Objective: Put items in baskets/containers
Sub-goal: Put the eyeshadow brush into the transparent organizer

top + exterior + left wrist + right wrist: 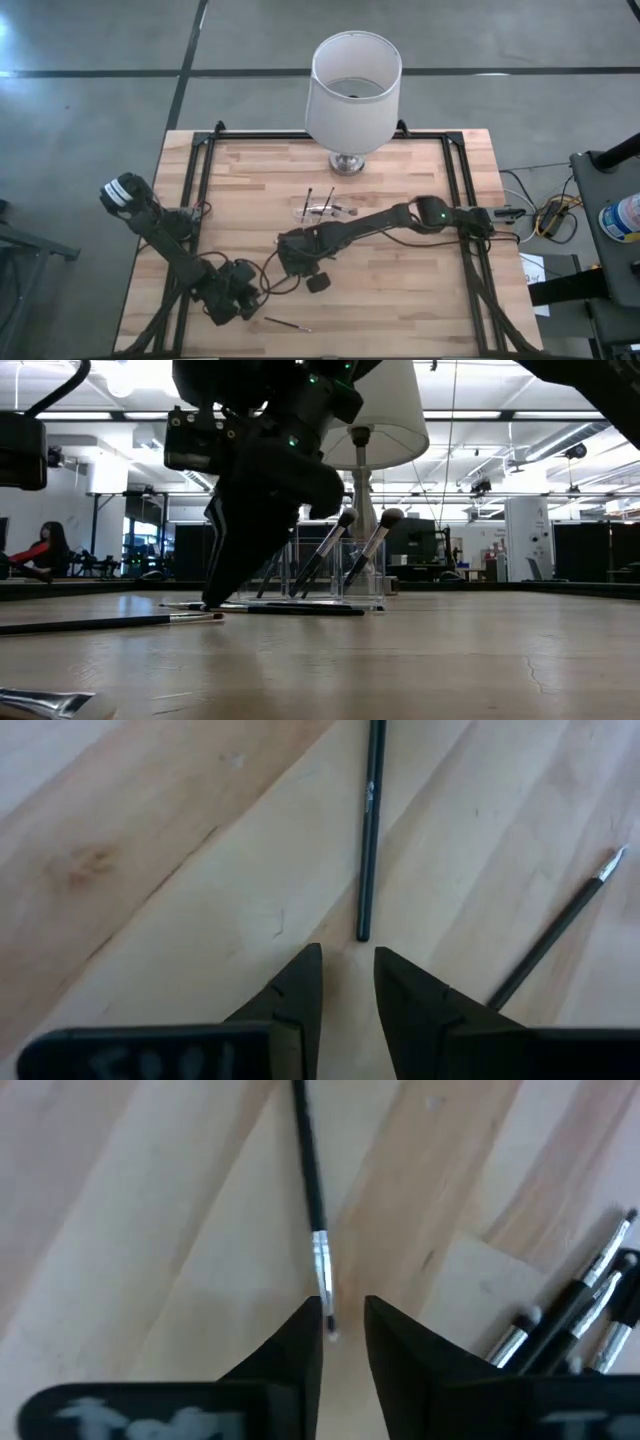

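While the right gripper point(340, 1325) hangs low over the wood at the centre of the overhead frame, its fingers stand narrowly apart with nothing between them yet. Just ahead of its tips lies a thin dark brush point(312, 1210), metal collar and pale tip nearest the fingers, the handle running away toward the top of the wrist picture. The brush tip sits right at the gap, close against the left-hand finger there.

To take it well, I judge the gripper should come a little further forward so the fingers straddle the metal collar rather than the soft tip, settle until they nearly touch the table point(420, 290), then close squarely across the shaft. Off-centre, the thin stick would likely roll or flick aside.

The clear holder point(326, 211) stands just above the gripper in the overhead frame, below the lamp point(352, 90), with several brushes already leaning in it.

The left gripper point(348, 985) waits at the lower left of the overhead frame, fingers slightly apart and empty, a dark stick point(368, 830) just beyond its tips and another brush point(556, 930) at the right.
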`<state>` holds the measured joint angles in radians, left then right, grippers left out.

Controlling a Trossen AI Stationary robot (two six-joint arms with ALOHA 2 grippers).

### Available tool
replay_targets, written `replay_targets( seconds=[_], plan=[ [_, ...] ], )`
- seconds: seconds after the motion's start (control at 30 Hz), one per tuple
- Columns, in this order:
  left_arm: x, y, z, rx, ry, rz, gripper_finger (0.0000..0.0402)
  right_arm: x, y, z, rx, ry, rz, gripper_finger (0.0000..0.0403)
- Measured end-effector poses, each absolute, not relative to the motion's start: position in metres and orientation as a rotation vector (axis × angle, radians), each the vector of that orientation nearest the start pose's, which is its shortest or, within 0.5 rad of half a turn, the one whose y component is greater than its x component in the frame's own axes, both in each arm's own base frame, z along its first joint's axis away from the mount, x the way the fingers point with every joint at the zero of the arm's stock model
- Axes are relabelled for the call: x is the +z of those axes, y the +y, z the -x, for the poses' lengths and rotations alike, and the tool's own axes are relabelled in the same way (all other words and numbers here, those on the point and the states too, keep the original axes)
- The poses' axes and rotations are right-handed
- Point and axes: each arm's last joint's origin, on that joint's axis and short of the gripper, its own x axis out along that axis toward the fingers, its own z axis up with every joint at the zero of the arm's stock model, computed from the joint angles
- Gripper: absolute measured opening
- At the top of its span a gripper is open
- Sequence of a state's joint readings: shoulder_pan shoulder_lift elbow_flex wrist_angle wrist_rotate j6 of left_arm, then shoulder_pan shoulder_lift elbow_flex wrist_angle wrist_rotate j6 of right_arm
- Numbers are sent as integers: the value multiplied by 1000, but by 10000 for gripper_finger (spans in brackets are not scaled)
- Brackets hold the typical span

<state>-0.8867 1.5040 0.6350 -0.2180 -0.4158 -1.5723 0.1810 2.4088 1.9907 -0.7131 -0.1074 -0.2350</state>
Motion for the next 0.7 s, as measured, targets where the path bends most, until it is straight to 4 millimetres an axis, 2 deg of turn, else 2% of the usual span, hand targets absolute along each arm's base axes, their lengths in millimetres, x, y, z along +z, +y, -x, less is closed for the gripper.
replay_targets(
  seconds=[0.33, 0.7],
  plan=[
    [135, -185, -168, 338, 895, 773, 87, 141, 94, -497, 363, 1090, 197, 20],
    [135, -185, -167, 340, 897, 771, 87, 127, 93, -492, 338, 1105, 156, 18]
  ],
)
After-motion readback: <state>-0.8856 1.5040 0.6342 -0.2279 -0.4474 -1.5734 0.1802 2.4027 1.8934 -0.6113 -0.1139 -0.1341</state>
